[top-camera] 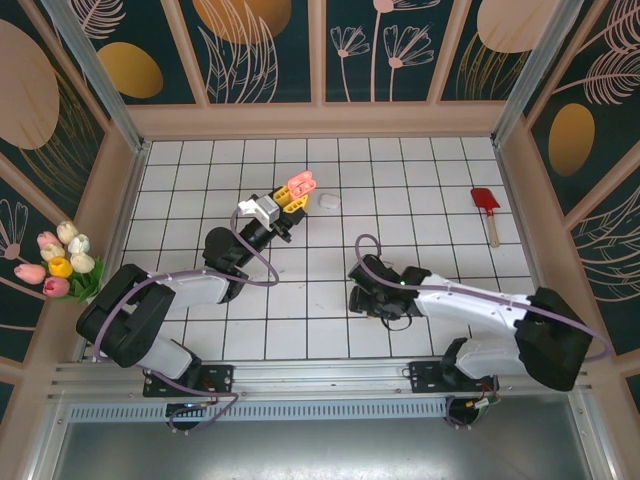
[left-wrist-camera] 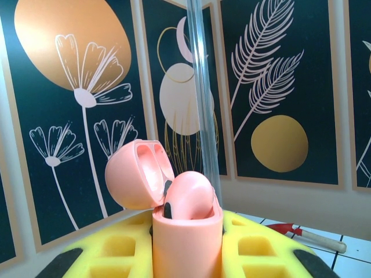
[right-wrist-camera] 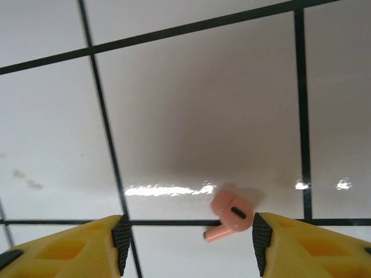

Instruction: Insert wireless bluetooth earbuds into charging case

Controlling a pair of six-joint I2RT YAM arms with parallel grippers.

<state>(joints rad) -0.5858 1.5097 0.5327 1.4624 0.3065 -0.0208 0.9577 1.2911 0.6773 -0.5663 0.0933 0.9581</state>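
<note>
My left gripper (top-camera: 288, 203) is shut on a salmon-pink charging case (left-wrist-camera: 186, 243), held upright above the tiles at mid-table. The case's lid (left-wrist-camera: 134, 176) is hinged open to the left. One pink earbud (left-wrist-camera: 190, 196) sits in the case, its rounded head sticking up. A second pink earbud (right-wrist-camera: 229, 213) lies on a white tile. My right gripper (right-wrist-camera: 188, 243) hangs low over it, open, with the earbud between the pads and close to the right pad (right-wrist-camera: 261, 242). In the top view the right gripper (top-camera: 362, 296) points down near the table's middle.
A small white oval object (top-camera: 328, 201) lies on the tiles just right of the held case. A red spatula (top-camera: 486, 207) rests at the far right. A bunch of tulips (top-camera: 62, 262) sits by the left wall. Patterned walls enclose the tiled floor (top-camera: 420, 190).
</note>
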